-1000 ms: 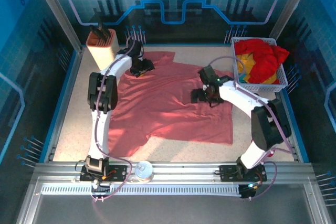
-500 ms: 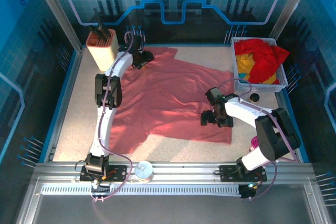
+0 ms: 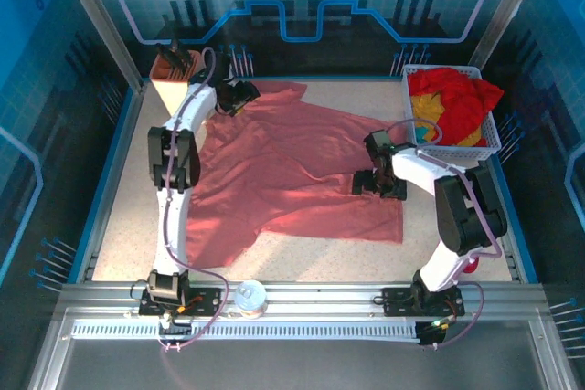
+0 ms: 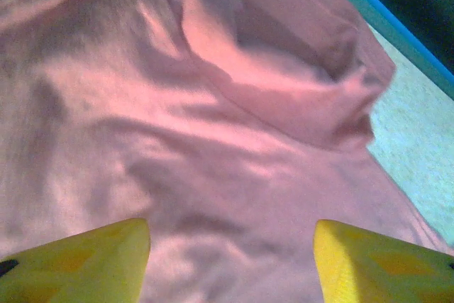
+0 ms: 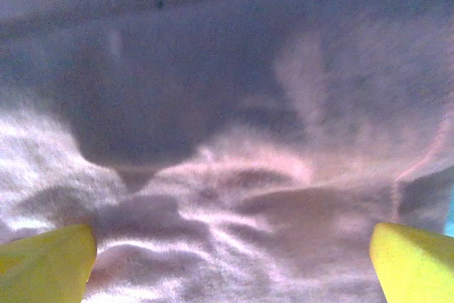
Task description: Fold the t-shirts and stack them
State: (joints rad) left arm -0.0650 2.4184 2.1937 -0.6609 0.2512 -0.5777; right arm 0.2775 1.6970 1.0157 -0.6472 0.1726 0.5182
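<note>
Blue-lit panels wall in a pale speckled bench point(image 3: 123, 212), with a white mesh basket point(image 3: 494, 147) at its far right corner. Well to the left of the basket, a large salmon-pink t-shirt point(image 3: 283, 180) lies spread but rumpled across the bench, not yet folded. A red t-shirt point(image 3: 462, 102) and a yellow t-shirt point(image 3: 423, 116) are heaped inside the basket.

The left arm point(image 3: 167, 226) reaches to the pink shirt's far left corner. Its jaws are released, with the yellow fingertips point(image 4: 78, 260) apart over wrinkled cloth and nothing pinched. The right arm point(image 3: 416, 171) is over the shirt's side nearest the basket, jaws spread wide and empty.

This looks like the flattening step ahead of the first fold. Next, I judge, each arm must settle onto an edge, pinch a single layer and draw outward to smooth the creases.
</note>
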